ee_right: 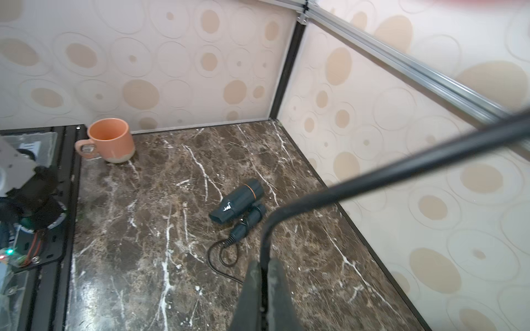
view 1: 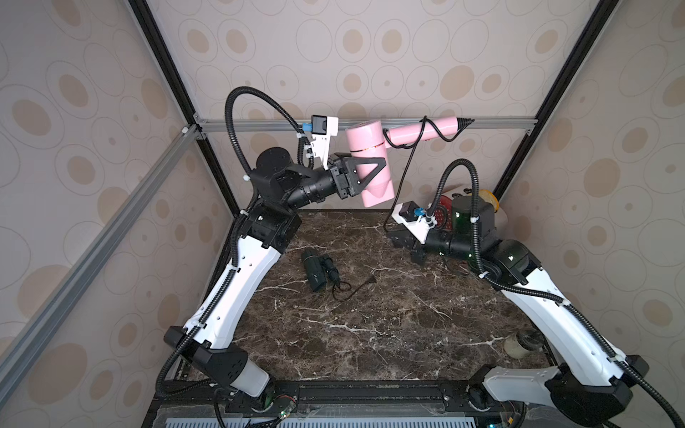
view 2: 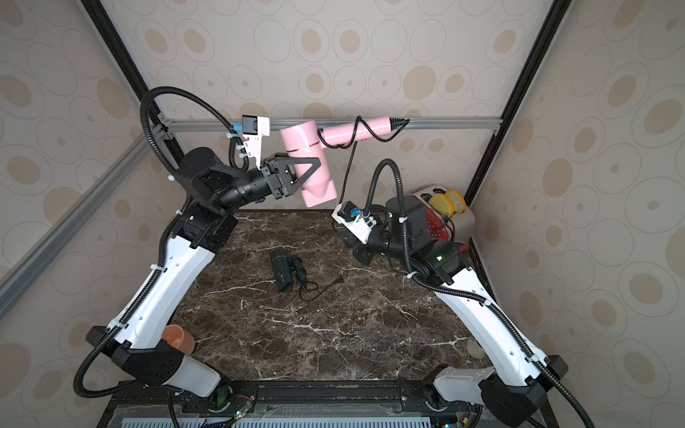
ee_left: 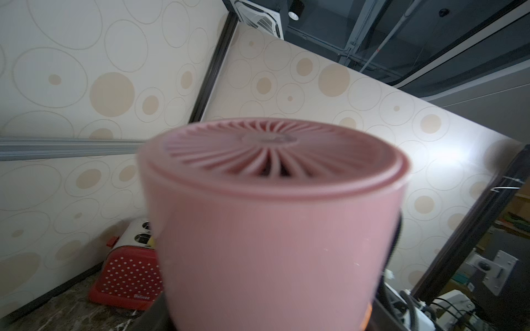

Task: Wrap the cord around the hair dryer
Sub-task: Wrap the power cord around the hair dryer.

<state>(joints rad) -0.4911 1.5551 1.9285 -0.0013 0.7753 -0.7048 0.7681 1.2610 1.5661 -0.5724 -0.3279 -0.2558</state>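
**Left gripper** (view 1: 370, 170) (view 2: 304, 170): clamped across the barrel of the pink hair dryer (view 1: 365, 142) (view 2: 298, 142). It holds the dryer in the air at upper centre in both top views, above the far edge of the marble tabletop (view 1: 370, 333). The barrel's narrower end sits lower in the frame, and the handle (view 1: 419, 129) points right along the back rail. In the left wrist view the dryer's slotted intake grille (ee_left: 272, 154) is close and blurred.

**Cord** (view 1: 406, 166) (view 2: 348, 166): black, looped round the handle. From there it drops down the frame to the right gripper.

**Right gripper** (ee_right: 265, 265): fingers pinched together on the cord (ee_right: 401, 169), which runs out from between them. In a top view the gripper (view 1: 394, 237) sits right of centre, low over the far part of the table.

**Dark hair dryer** (view 1: 313, 270) (view 2: 281, 272) (ee_right: 238, 202): small, lying on the marble at centre, touched by neither arm. A thin lead (view 1: 348, 291) curls beside it.

**Red toaster** (view 2: 444, 218) (ee_left: 126, 275): in the far right corner, behind the right arm, with yellow pieces (view 2: 446, 202) in its slots.

**Orange mug** (view 2: 179, 339) (ee_right: 110, 140): upright at lower left, partly hidden by the left arm.
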